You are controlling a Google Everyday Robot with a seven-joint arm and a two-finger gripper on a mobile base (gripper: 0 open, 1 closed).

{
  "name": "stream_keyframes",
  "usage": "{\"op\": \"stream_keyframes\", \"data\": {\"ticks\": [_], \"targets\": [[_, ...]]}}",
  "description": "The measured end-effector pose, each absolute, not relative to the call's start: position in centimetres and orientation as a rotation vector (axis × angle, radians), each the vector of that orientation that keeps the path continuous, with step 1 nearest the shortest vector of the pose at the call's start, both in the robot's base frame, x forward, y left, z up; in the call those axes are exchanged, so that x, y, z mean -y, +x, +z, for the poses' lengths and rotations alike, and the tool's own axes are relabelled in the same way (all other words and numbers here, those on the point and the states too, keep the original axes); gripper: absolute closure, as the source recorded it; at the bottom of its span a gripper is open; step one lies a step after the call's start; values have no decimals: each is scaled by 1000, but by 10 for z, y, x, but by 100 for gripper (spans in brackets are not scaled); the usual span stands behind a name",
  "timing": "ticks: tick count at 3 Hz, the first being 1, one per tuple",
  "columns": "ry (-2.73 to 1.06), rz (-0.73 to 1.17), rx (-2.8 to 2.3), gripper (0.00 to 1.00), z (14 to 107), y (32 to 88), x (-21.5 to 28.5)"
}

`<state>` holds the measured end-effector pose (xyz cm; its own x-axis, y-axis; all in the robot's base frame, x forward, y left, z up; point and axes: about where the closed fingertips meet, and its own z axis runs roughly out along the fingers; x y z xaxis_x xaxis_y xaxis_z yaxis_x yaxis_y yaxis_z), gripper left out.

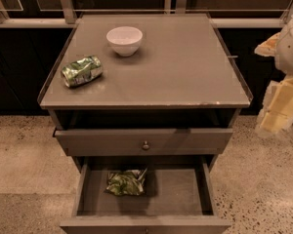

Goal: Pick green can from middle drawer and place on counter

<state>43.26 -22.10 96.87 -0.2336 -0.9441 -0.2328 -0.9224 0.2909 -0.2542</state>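
Look for the gripper (278, 108) at the right edge of the frame, about mid-height, outside the cabinet and just beside the right front corner of the counter (185, 72). Fingers spread, not pressed together. Certainly not holding the green can (126, 182).

Find the green can in the lower middle of the frame, lying flat on the floor of the middle drawer (178, 191). Placed left of the drawer's centre and close to its back, just below the front of the upper drawer (185, 141) with the small knob.

From the gripper, therefore: down and to the left in the frame, well apart, with the right wall of the middle drawer in between. Only one arm here, so no question of a nearer one.

As for the long axis of the green can: nearly left to right across the frame, about parallel to the drawer front, tilted only a little. Ragged end pointing to the upper right, toward the back of the drawer; fuller end toward the left.

Judged from this: probably best to descend from above into the open part of the drawer and to close across the short side, front to back. Picking not yet begun.

Not to be confused with the other green can (82, 71) at the left of the counter, near the white bowl (124, 39) but apart from it.
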Motion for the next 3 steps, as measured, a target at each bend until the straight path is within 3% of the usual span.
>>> {"op": "stream_keyframes", "data": {"ticks": [1,3], "targets": [[-1625,-63,-2197,0,947,414,213],[-1496,176,-2217,0,807,393,162]]}}
